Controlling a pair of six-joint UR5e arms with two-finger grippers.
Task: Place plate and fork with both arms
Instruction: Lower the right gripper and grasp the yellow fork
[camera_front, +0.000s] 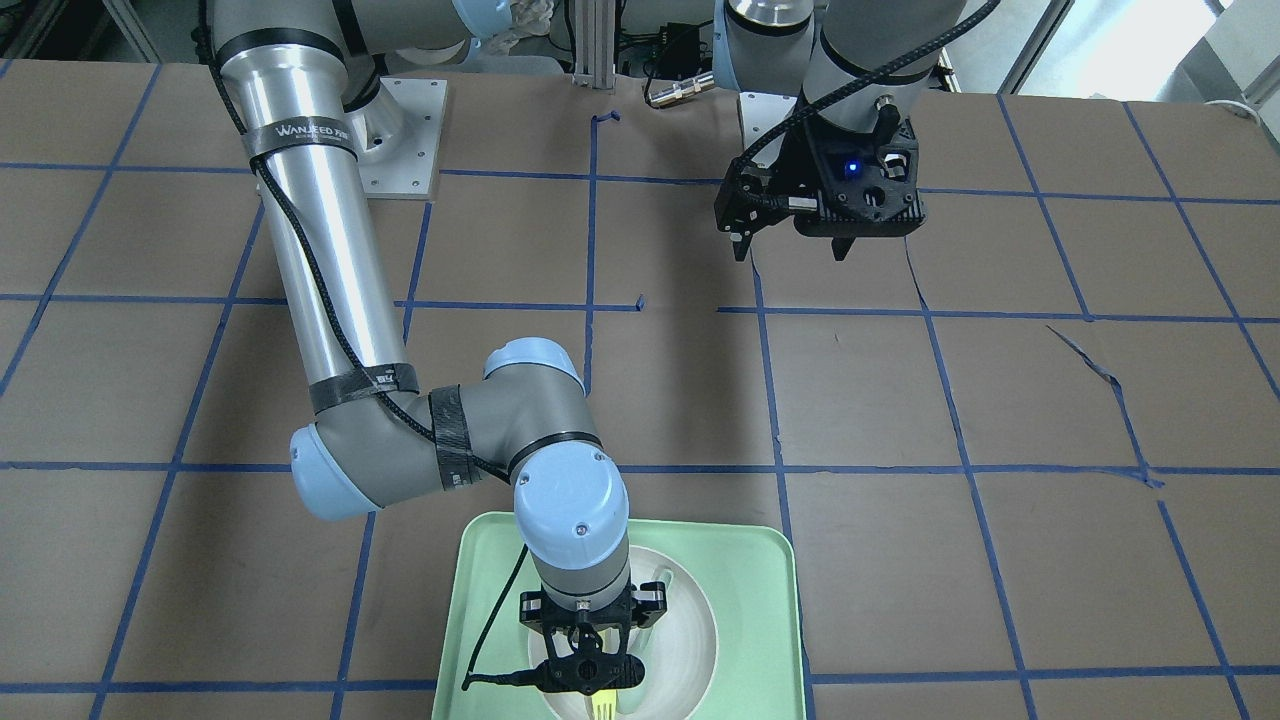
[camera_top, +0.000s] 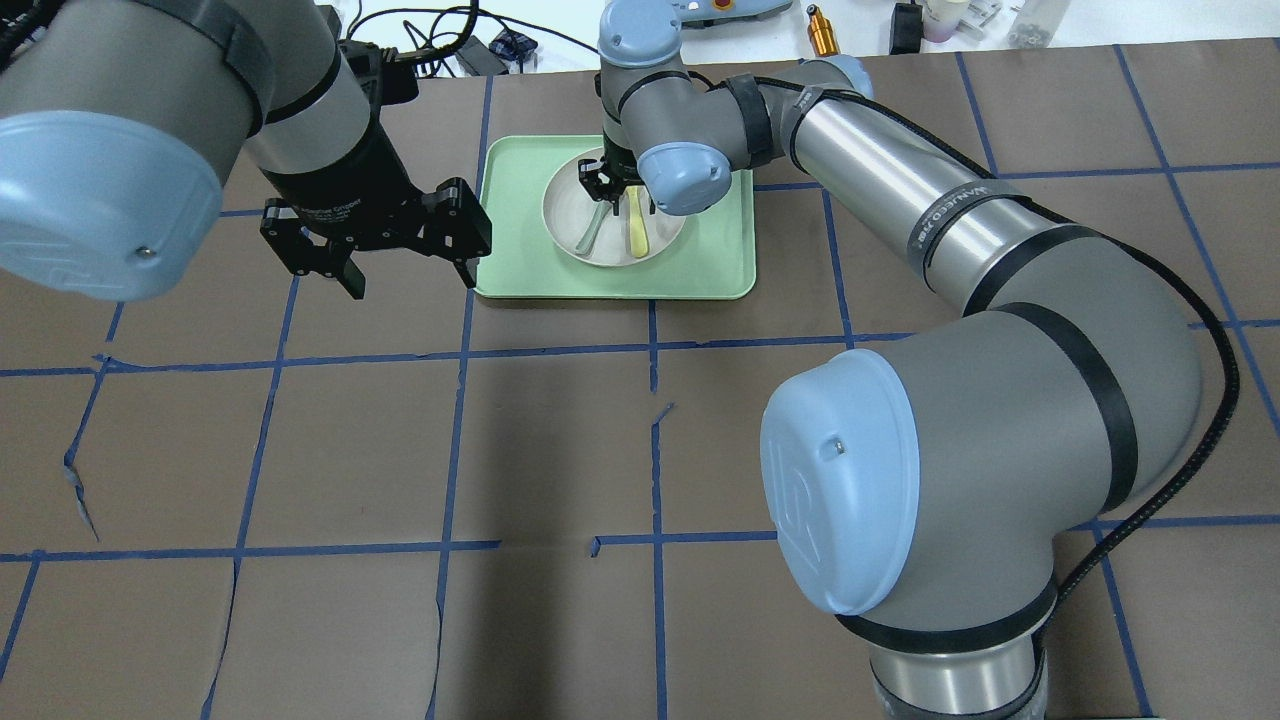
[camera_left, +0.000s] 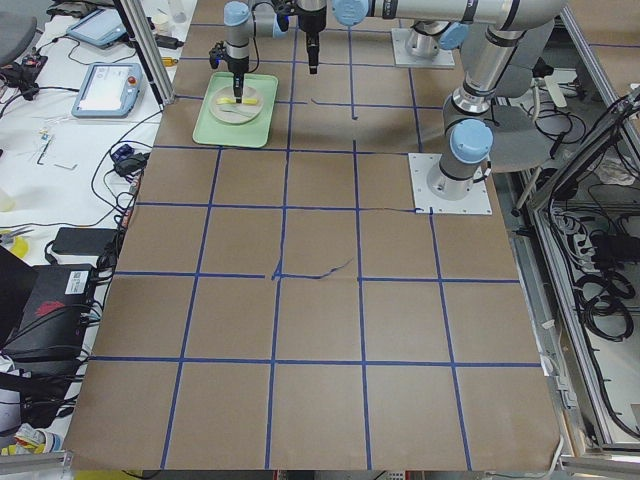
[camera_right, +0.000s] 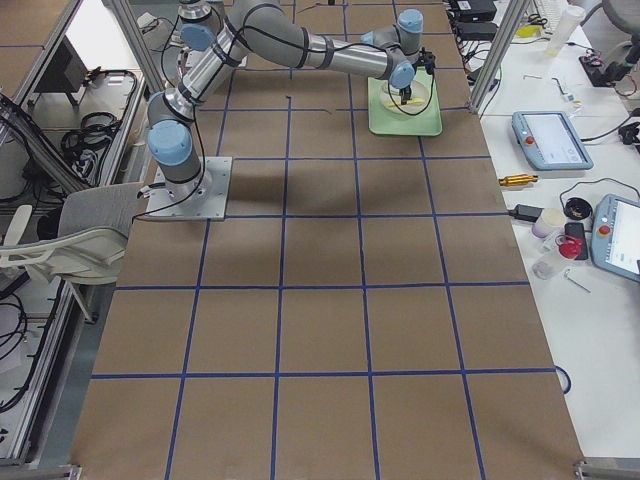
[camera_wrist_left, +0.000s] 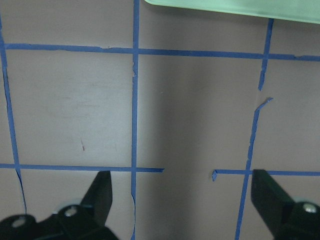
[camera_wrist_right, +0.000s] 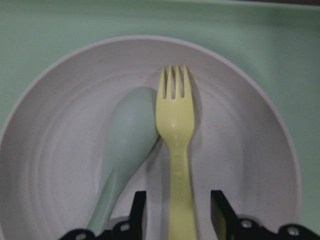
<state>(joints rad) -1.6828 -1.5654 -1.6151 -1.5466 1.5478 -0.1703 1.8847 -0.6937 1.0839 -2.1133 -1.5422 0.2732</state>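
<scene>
The off-white plate (camera_top: 662, 238) sits in the mint-green tray (camera_top: 715, 262) at the table's far side. The pale-yellow fork (camera_wrist_right: 176, 125) lies in the plate (camera_wrist_right: 245, 150), tines pointing away from the wrist camera, beside a grey-green spoon (camera_wrist_right: 129, 140). My right gripper (camera_wrist_right: 177, 215) is low over the plate, open, with a finger on each side of the fork's handle and a gap on both sides. It also shows in the overhead view (camera_top: 617, 195). My left gripper (camera_top: 412, 285) is open and empty, above bare table just left of the tray.
The table is brown board with blue tape lines. The tray's edge (camera_wrist_left: 230, 6) shows at the top of the left wrist view. Cables and small devices lie beyond the table's far edge (camera_top: 820, 30).
</scene>
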